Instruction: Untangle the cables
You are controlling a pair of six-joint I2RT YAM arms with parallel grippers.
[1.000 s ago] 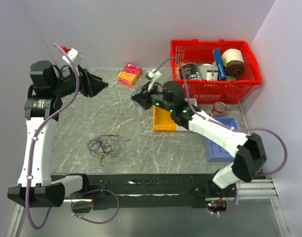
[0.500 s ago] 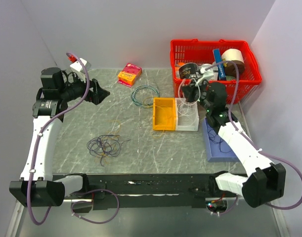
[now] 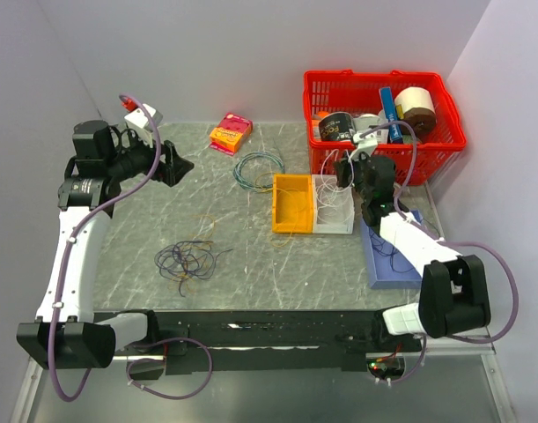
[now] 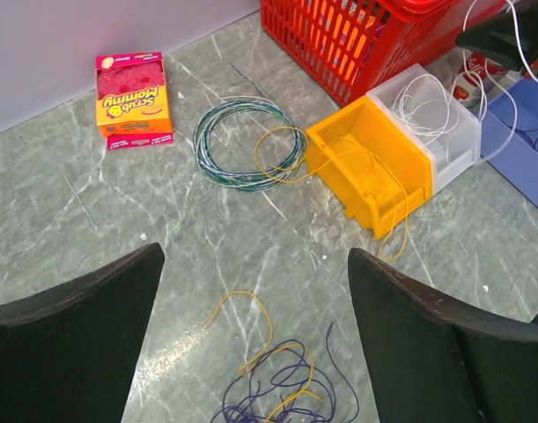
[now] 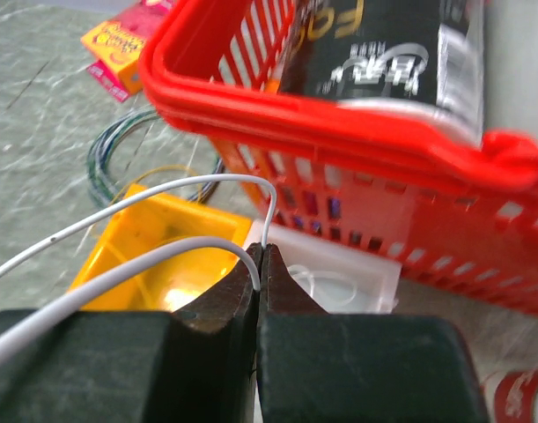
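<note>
Grey marbled tabletop (image 3: 251,256) fills the middle of the overhead view, with pale walls behind it. At the lower left of that surface the cables (image 3: 187,261) lie in a loose heap of dark purple, black and yellow-orange strands, touched by neither arm. The left wrist view catches their upper edge at bottom centre (image 4: 277,392).

At the upper left the left gripper (image 3: 182,166) hangs above the table, its two black fingers (image 4: 75,335) spread wide with nothing between them.

At the upper right the right gripper (image 3: 343,167) sits just in front of the red basket (image 3: 374,77). Its jaws are pressed together on a white strand (image 5: 189,241), which loops out toward the left edge of its wrist view.

Below it a yellow bin (image 3: 293,204) and a clear bin (image 3: 335,204) stand side by side, touching. Thin white wire lies coiled in the clear one, and the held strand probably runs down into it, though it is too fine to follow from above. Left of the bins lies a blue-green wire coil (image 3: 257,169), with a pink sponge pack (image 3: 230,133) farther up by the wall.
</note>
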